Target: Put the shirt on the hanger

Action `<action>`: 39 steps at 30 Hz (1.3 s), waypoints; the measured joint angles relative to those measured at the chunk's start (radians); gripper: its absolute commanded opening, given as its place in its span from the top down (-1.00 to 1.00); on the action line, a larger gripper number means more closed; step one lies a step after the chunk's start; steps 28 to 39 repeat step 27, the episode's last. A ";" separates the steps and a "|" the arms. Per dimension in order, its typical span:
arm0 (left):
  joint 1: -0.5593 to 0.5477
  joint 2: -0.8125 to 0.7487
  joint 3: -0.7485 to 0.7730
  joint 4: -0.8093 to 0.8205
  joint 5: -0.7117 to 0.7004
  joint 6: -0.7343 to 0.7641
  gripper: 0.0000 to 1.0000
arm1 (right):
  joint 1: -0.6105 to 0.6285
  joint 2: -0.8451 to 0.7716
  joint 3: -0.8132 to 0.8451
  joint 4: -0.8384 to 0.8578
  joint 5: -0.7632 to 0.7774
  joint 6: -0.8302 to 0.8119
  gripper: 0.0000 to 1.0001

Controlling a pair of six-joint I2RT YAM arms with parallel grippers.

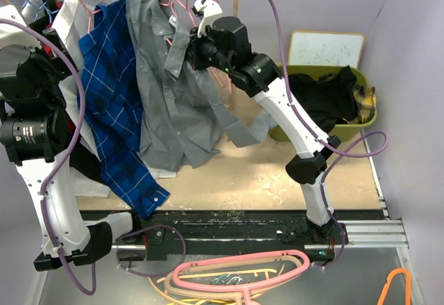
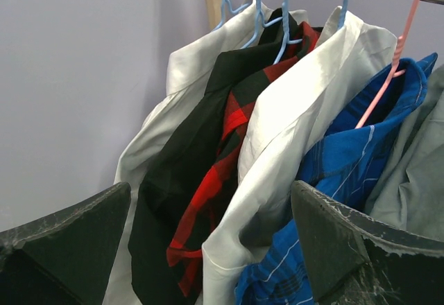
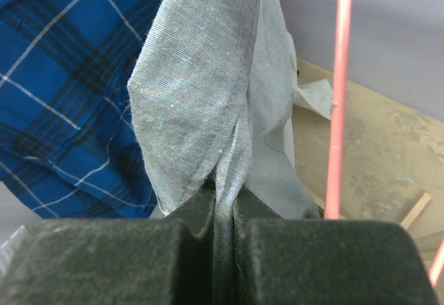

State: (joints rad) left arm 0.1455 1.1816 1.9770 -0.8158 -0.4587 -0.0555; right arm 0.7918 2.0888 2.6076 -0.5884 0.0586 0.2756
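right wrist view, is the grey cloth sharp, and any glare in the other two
Right wrist: the shirt weave is sharp, with a slight sheen, above the shut right pincer; top external: even light, no glare; left wrist: hanging clothes clear, left pincer dark.

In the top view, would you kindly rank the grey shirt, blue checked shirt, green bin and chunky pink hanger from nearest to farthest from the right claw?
1. Grey shirt: pinched in the right claw itself.
2. Blue checked shirt: hanging just left of the grey one.
3. Green bin: at the table's right side.
4. Chunky pink hanger: at the bottom, in front of the arm bases.
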 measured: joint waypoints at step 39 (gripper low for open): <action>0.058 0.006 -0.045 -0.111 0.483 0.145 -0.99 | 0.043 -0.840 -0.899 0.588 -0.100 -0.033 -1.00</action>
